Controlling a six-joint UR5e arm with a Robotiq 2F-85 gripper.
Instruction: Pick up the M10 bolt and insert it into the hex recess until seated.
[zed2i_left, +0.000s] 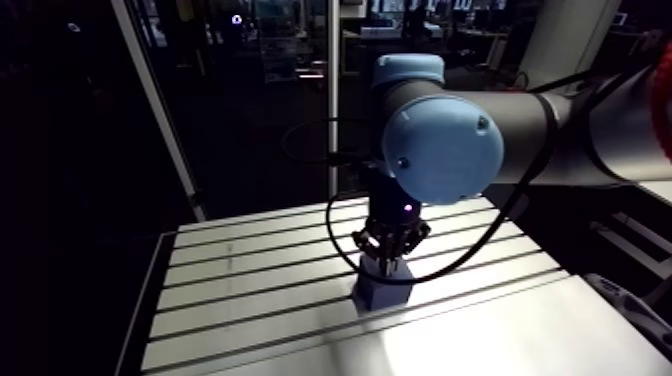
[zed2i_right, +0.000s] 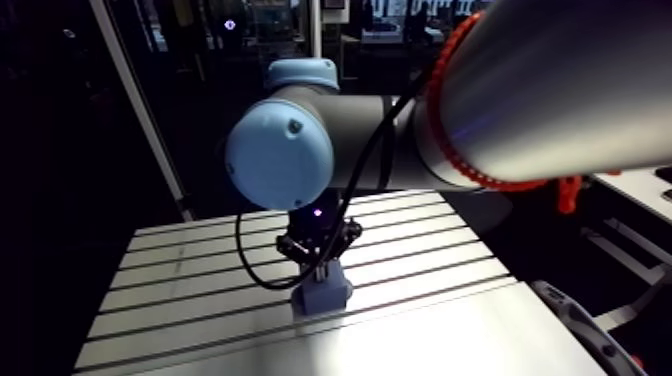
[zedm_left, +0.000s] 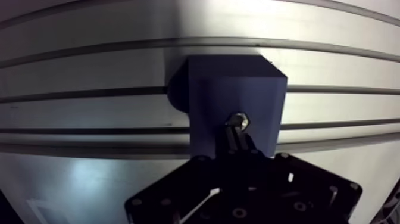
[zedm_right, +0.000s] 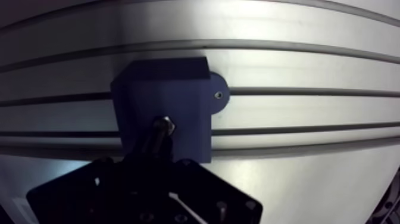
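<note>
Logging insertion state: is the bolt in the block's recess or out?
Cannot tell if seated. Wrist view: the bolt meets the blue block at its top face, held by the gripper; depth is hidden.

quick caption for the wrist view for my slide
End effector holding the M10 bolt at the blue block on the slotted table.

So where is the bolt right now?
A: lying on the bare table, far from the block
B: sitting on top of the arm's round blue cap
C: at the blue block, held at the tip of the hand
C: in the wrist view the bolt shows as a shiny tip against the blue block, with the hand closed on it.
</note>
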